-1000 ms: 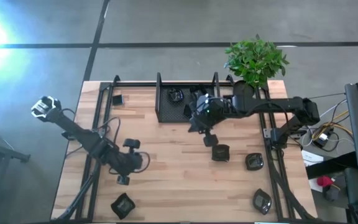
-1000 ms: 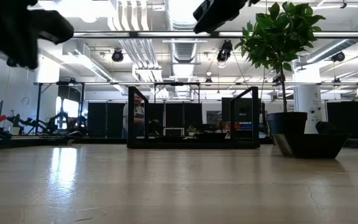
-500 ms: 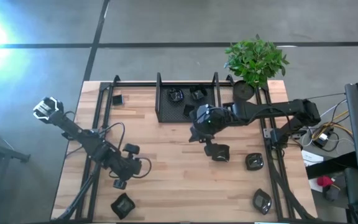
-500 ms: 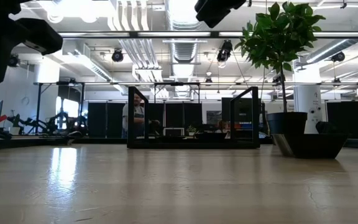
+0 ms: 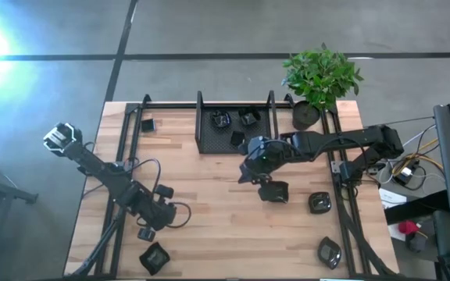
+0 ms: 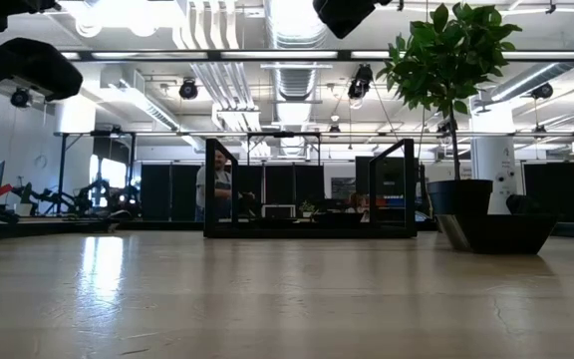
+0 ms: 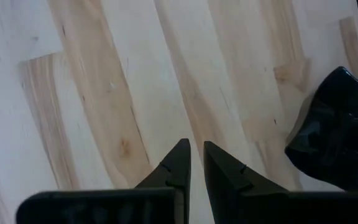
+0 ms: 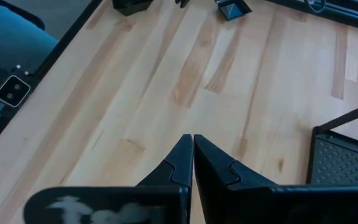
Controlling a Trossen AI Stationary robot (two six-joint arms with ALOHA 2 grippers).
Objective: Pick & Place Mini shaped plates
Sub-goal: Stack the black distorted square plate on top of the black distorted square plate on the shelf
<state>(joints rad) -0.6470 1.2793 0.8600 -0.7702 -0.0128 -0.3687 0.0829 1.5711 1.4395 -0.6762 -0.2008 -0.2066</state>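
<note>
Pale wooden worktop (image 5: 209, 203) carries glossy black mini shaped plates (image 5: 277, 191), some lying in the black mesh tray (image 5: 203, 133). Right claw (image 5: 261, 179), clenched and empty, hovers beside one plate; left claw (image 5: 145, 232), slightly parted, hangs near another (image 7: 337, 134).
</note>
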